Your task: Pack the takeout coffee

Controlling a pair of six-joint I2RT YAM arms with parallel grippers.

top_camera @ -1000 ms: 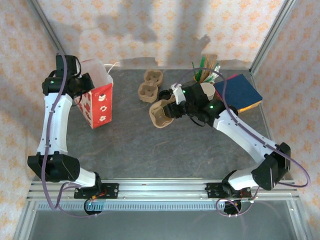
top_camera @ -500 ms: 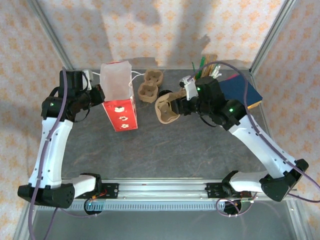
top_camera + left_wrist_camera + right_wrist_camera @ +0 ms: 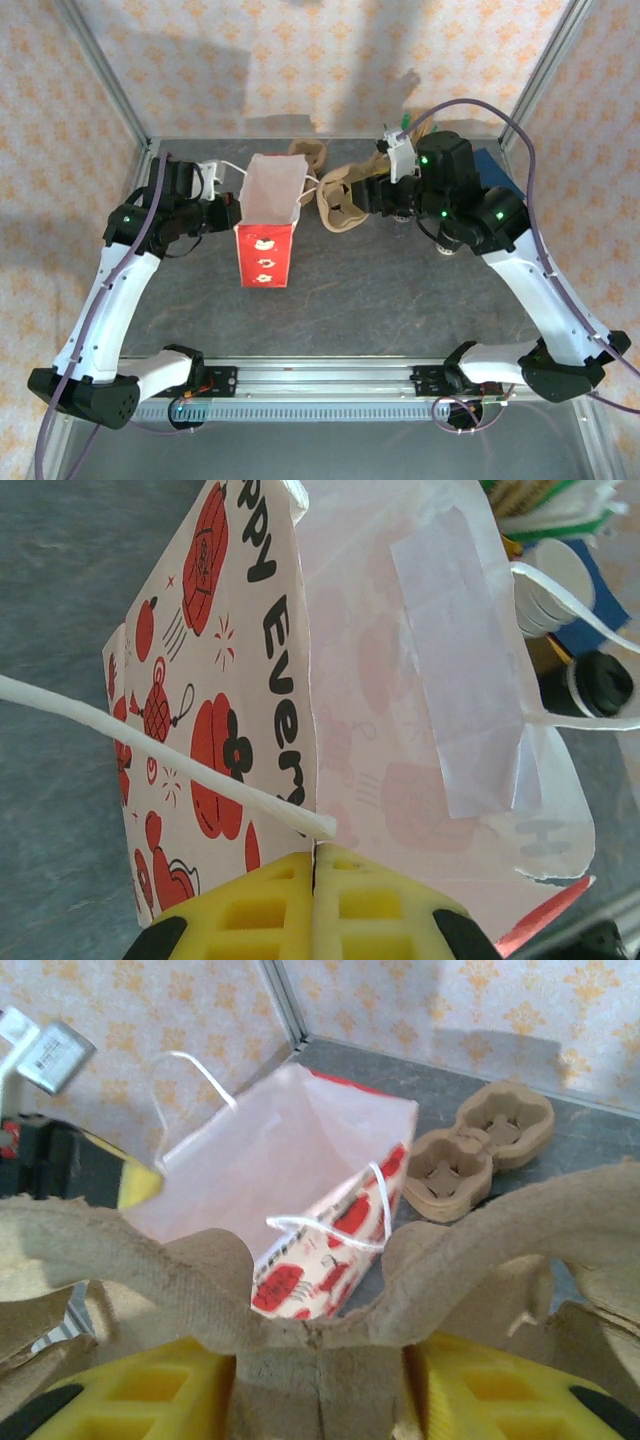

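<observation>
Pinching the red bag (image 3: 265, 245) at its rim, the left fingers (image 3: 250, 910) are pressed tight on the paper. The bag stands upright on the counter (image 3: 380, 290), mouth open. The right fingers (image 3: 150, 1390) clamp a brown cup carrier (image 3: 340, 195) just right of the bag's mouth. A second carrier (image 3: 310, 152) lies behind. The takeout coffee (image 3: 597, 683), black lid on, sits beyond the bag near the white cup stack (image 3: 552, 578).

One red bag (image 3: 266, 256), two pulp carriers (image 3: 340, 203) (both brown).
</observation>
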